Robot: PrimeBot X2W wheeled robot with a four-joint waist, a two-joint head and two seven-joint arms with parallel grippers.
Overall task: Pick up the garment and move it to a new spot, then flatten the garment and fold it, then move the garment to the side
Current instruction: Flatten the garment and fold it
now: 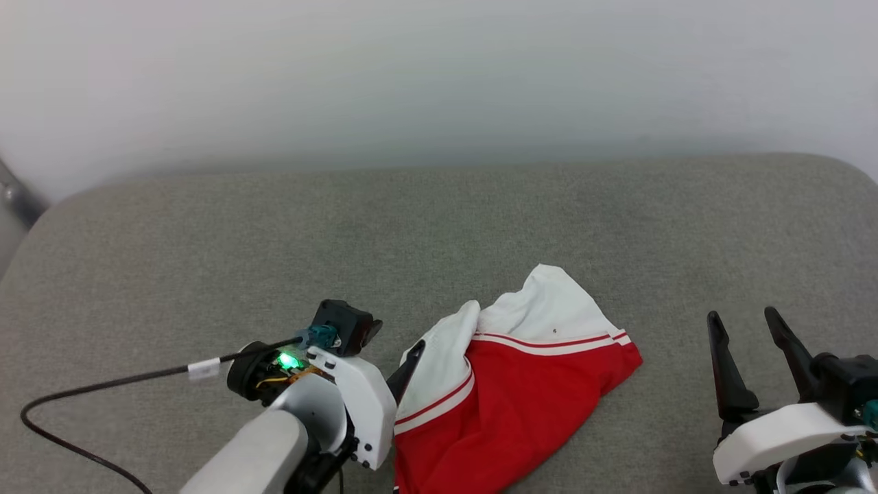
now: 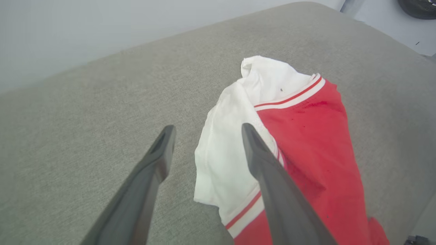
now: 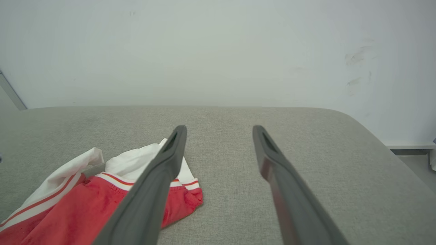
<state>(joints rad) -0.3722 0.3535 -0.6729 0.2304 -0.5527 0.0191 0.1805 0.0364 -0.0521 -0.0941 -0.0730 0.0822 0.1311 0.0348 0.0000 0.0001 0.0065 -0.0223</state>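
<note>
The garment (image 1: 521, 405) lies crumpled at the near middle of the grey cushion, red body toward me and white sleeves with red-and-white trim toward the wall. No numbers or letters show on it. My left gripper (image 2: 207, 129) hovers open at the garment's (image 2: 306, 143) left edge; its right finger (image 2: 272, 183) is over the white sleeve and the other is over bare fabric. One dark finger (image 1: 410, 363) shows beside the sleeve. My right gripper (image 1: 746, 322) stands open and holding nothing, right of the garment (image 3: 68, 207) and apart from it.
The grey upholstered surface (image 1: 439, 226) runs back to a white wall (image 1: 439, 82). A black cable (image 1: 103, 384) trails from my left wrist across the surface's left part. The surface's rounded right edge (image 3: 374, 136) drops to the floor.
</note>
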